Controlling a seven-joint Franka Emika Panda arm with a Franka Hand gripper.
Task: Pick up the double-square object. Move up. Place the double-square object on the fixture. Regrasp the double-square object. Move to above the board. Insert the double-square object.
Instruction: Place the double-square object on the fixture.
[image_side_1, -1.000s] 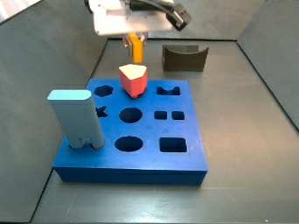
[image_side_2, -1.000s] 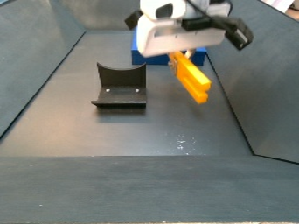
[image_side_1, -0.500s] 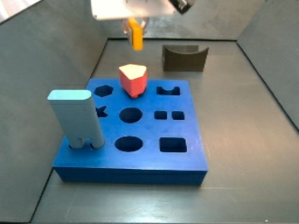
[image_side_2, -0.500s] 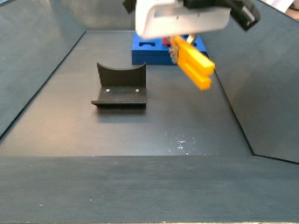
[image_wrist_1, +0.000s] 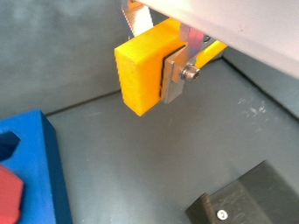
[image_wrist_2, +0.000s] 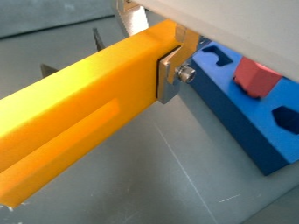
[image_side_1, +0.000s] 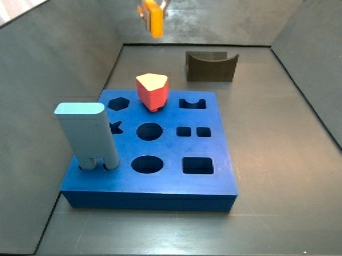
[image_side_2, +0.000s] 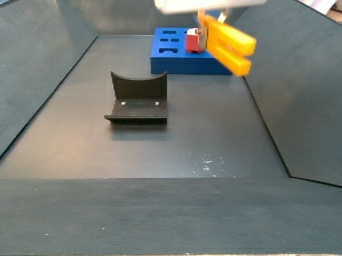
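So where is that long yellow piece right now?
The double-square object hangs in the air, clamped in the end effector, high above the floor at the top of both side views, off the fixture and not over the board.

Light was even and diffuse in all views; no hard shadows on the dark floor (image_side_2: 160, 170), only soft shade under the fixture (image_side_2: 135, 100) and along the board's (image_side_1: 154, 190) front wall. Faint pale specks of glare showed on the floor near its front edge in a side view. The double-square object (image_wrist_2: 82, 118) read bright, saturated, slightly soft where it ran close to the lens. The gripper (image_wrist_1: 176, 66), clamped on that piece, showed a dull sheen on its silver finger (image_wrist_1: 177, 72). The side views were low in detail and grainy; the gripper body at the top edge was washed out white.
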